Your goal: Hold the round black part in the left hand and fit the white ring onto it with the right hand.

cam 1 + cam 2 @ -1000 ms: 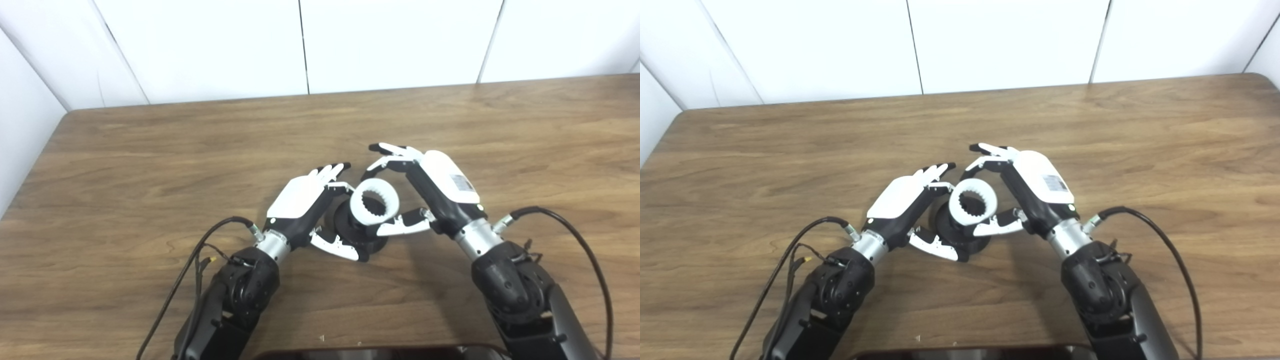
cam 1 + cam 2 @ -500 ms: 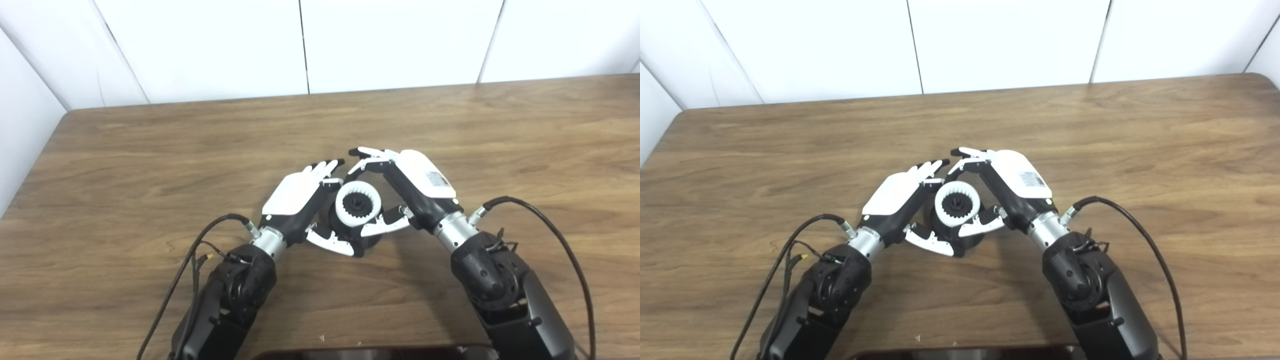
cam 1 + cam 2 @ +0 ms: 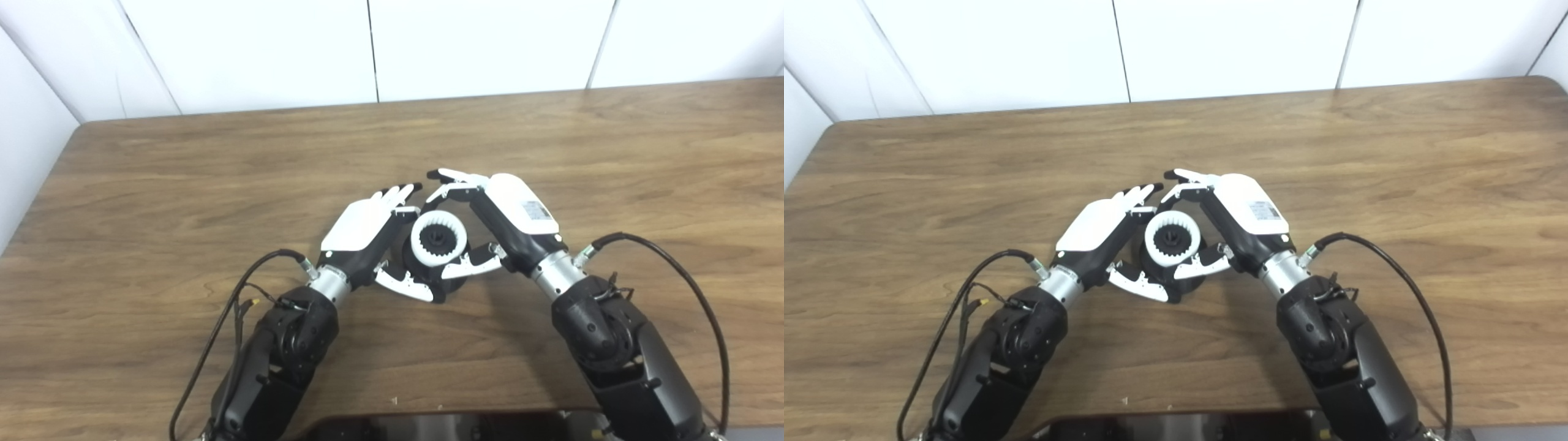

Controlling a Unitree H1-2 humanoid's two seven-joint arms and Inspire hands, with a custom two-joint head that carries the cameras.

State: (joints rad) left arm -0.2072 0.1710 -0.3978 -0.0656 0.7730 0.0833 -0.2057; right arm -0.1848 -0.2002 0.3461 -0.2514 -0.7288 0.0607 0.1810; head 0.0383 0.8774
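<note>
The round black part [image 3: 411, 264] rests on the wooden table [image 3: 184, 184] at the middle. My left hand [image 3: 367, 236] cups its left side, thumb under its front edge. The white ring [image 3: 438, 239], toothed inside, sits on top of the black part, whose black hub shows through the ring's hole. My right hand [image 3: 499, 220] is closed on the ring, fingers over its far side and thumb at its near right. The same scene shows in the right eye view, with the ring [image 3: 1172, 239] between the left hand [image 3: 1102, 233] and the right hand [image 3: 1240, 217].
A dark flat object [image 3: 453, 427] lies along the near edge of the table. Black cables [image 3: 245, 294] loop from both wrists over the table. White wall panels [image 3: 367, 49] stand behind the table's far edge.
My right hand has carried the white ring left and down onto the black part. The left hand has stayed around the part. The camera has tilted slightly.
</note>
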